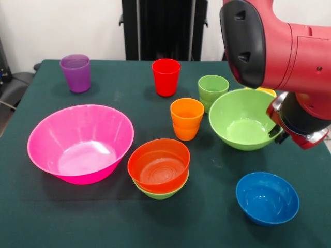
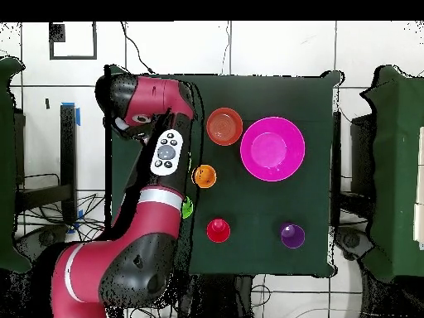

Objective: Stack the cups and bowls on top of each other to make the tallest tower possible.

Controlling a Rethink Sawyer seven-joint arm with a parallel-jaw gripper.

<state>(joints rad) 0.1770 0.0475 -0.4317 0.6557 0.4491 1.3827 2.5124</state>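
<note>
My gripper (image 1: 277, 129) hangs under the red arm (image 1: 289, 46) at the right rim of the large lime green bowl (image 1: 240, 120); its grip is hidden. The red-orange bowl (image 1: 159, 164) sits nested in the small green bowl (image 1: 160, 194) at centre front. The huge pink bowl (image 1: 80, 142) stands left and the blue bowl (image 1: 267, 198) front right. The purple cup (image 1: 75, 72), red cup (image 1: 166, 76), light green cup (image 1: 212, 89) and orange cup (image 1: 186, 119) stand upright. The yellow cup (image 1: 267, 91) peeks out behind the arm.
In the overhead view the arm (image 2: 157, 157) covers the table's left part. The red-orange bowl (image 2: 224, 126), pink bowl (image 2: 272, 149), orange cup (image 2: 204, 175), red cup (image 2: 218, 230) and purple cup (image 2: 291, 236) show there. The black pedestal (image 1: 163, 28) stands behind the table.
</note>
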